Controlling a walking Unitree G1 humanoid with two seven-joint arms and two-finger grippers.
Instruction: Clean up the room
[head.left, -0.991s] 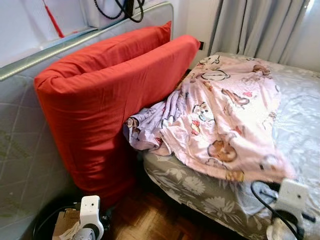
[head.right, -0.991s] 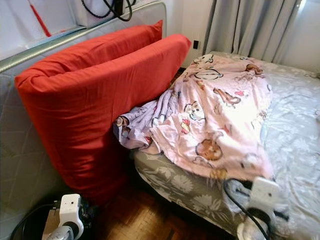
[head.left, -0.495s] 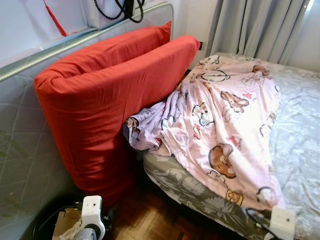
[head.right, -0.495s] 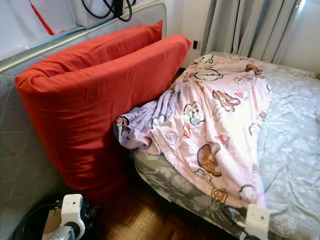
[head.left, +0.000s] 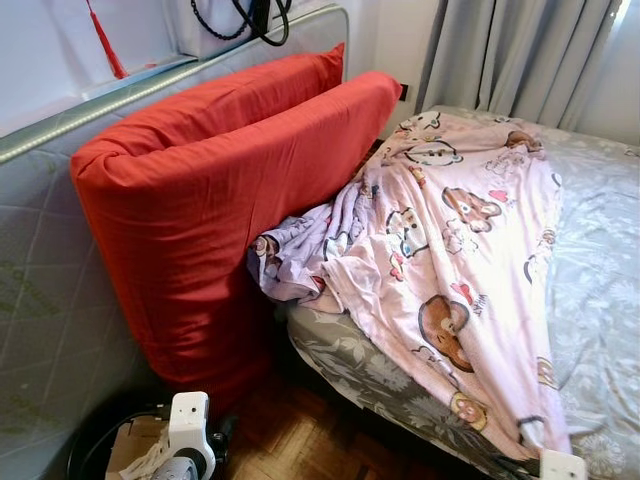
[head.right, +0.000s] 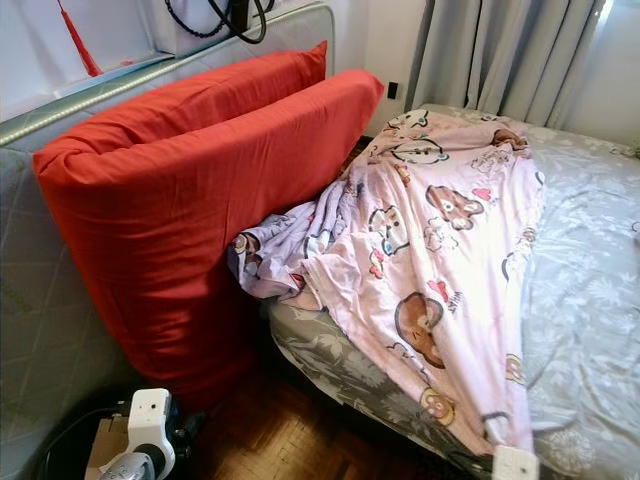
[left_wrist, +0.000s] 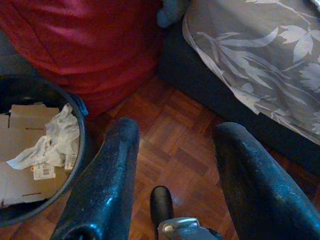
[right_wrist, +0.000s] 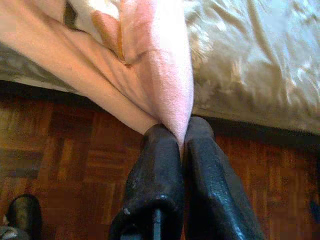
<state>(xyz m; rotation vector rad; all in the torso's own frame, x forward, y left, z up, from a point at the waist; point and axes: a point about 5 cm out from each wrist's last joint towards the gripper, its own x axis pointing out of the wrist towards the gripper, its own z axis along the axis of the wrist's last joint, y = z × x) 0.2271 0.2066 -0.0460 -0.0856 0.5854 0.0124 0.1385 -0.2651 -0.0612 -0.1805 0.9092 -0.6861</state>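
Your right gripper (right_wrist: 181, 137) is low at about 5 o'clock in the head view, at the foot edge of the bed (head.left: 600, 250), and its jaws are closed tight on a fold of the pink cartoon blanket (head.left: 470, 250); in the right wrist view you see the pink cloth pinched between the two black fingers (right_wrist: 155, 175), above the parquet floor (right_wrist: 60, 150). Compared with one second ago, this gripper has moved down and toward you, and the blanket has followed it: then it lay bunched and short on the grey sheet, now it is drawn out long, and its near corner hangs over the bed edge. The other end is still crumpled at about 9 o'clock, against the big red cushion (head.left: 220, 200) that leans on the upright mattress (head.left: 50, 300). I judge that you are in the middle of spreading or pulling off the blanket, so the tidy-up of the bed is only started. Your left gripper (left_wrist: 175, 165) hangs idle with jaws open wide over the floor, just beside a black bin (left_wrist: 80, 120) that holds cardboard and crumpled paper.
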